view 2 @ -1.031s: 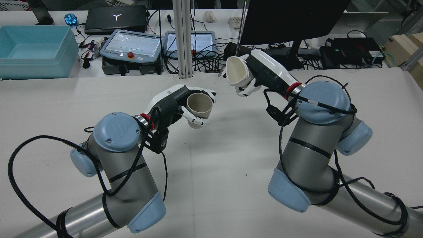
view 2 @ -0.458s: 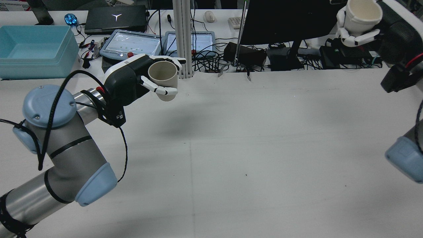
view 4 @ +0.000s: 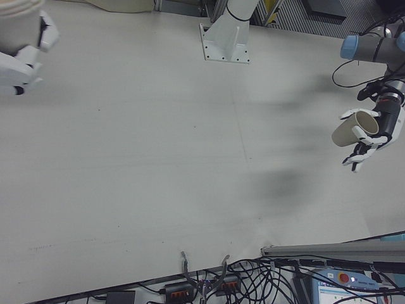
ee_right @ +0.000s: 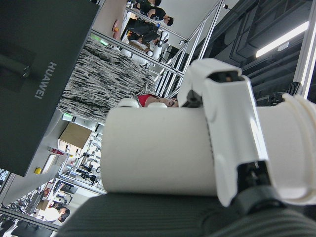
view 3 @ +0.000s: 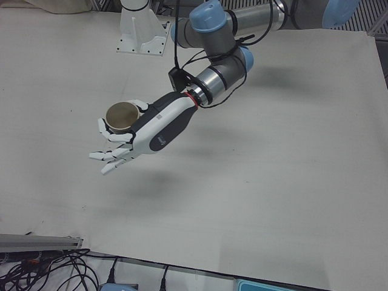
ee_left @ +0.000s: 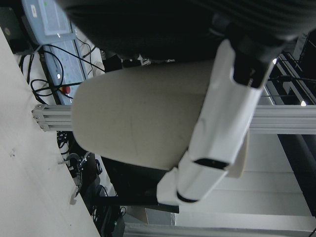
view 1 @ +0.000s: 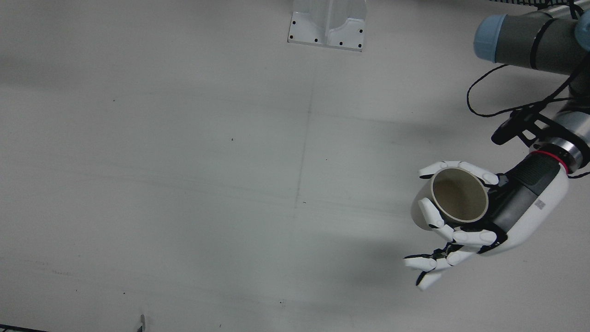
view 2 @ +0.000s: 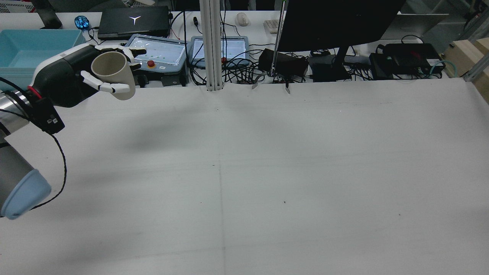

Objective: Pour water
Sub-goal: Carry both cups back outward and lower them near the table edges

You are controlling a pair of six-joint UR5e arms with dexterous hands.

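Both my hands hold cups, well apart, high above the bare white table [view 1: 184, 184].

My left hand [view 1: 488, 216] wraps the beige cup [view 1: 454, 200] near the table's left far edge, before the teach pendants [view 2: 153, 51] and blue bin [view 2: 23, 53]; its axis tilts, mouth up. My right hand [view 4: 22, 47] clasps the white cup [ee_right: 163, 150], mostly out of frame.

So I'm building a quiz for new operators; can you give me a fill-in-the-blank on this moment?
1. The left robot hand holds a beige cylindrical ____ with its mouth facing up.
2. In the rear view, only the ____ arm shows.
3. The right robot hand grips a white ribbed-rim cup at the right-front view's top ____ corner.

Missing words: cup; left; left
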